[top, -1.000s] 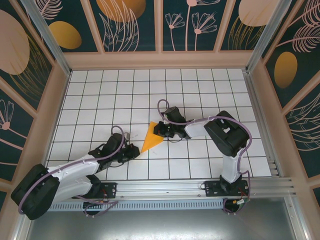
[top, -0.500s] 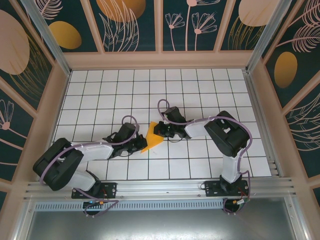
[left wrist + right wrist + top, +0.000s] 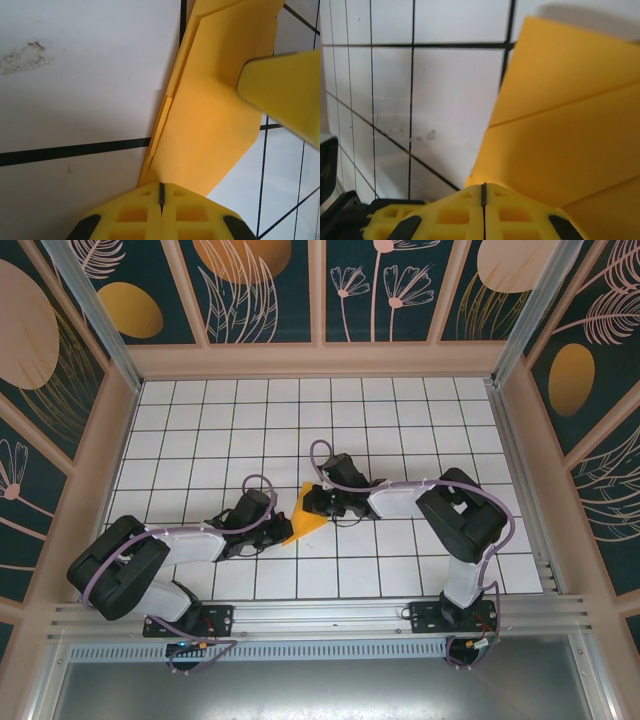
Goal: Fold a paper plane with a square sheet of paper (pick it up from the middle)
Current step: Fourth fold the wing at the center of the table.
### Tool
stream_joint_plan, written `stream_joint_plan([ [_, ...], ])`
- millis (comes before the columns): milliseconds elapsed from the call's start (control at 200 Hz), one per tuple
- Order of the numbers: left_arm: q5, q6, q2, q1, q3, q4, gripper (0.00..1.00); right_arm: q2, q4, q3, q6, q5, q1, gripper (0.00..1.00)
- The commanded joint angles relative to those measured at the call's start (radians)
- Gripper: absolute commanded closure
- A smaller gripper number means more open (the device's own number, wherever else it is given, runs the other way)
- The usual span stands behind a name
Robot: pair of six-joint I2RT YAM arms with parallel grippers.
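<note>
Watching remotely, I see the folded sheet (image 3: 304,515) caught between my two hands: the left hand (image 3: 161,192) pinches its near corner, the right hand (image 3: 484,192) has its closed fingertips over its face.

Top cam: bright, even light from above, white table (image 3: 400,410) slightly washed out. Only soft short shadows under left arm (image 3: 185,540) and right arm (image 3: 400,502), no hard glare. Bit of wide-angle bend toward frame edges. Wrist cams super close: folded paper (image 3: 210,125) fairly sharp in left wrist, softer in right wrist, saturated yellow. Soft grey shadow on tile above paper's top edge in right wrist.
</note>
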Motion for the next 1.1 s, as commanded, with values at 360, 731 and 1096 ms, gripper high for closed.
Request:
stream_joint_plan([
  [360,-0.015,0.022,0.041,0.002,-0.026,-0.076,0.99,0.045,0.025,-0.015,0.053,-0.007,0.080,0.92],
  [731,-0.047,0.017,0.021,0.002,-0.040,-0.091,1.00,0.103,-0.062,-0.008,0.039,0.121,0.043,0.93],
  [1096,-0.051,0.021,0.031,0.003,-0.063,-0.087,1.00,0.098,-0.043,-0.002,0.000,0.087,-0.100,0.92],
])
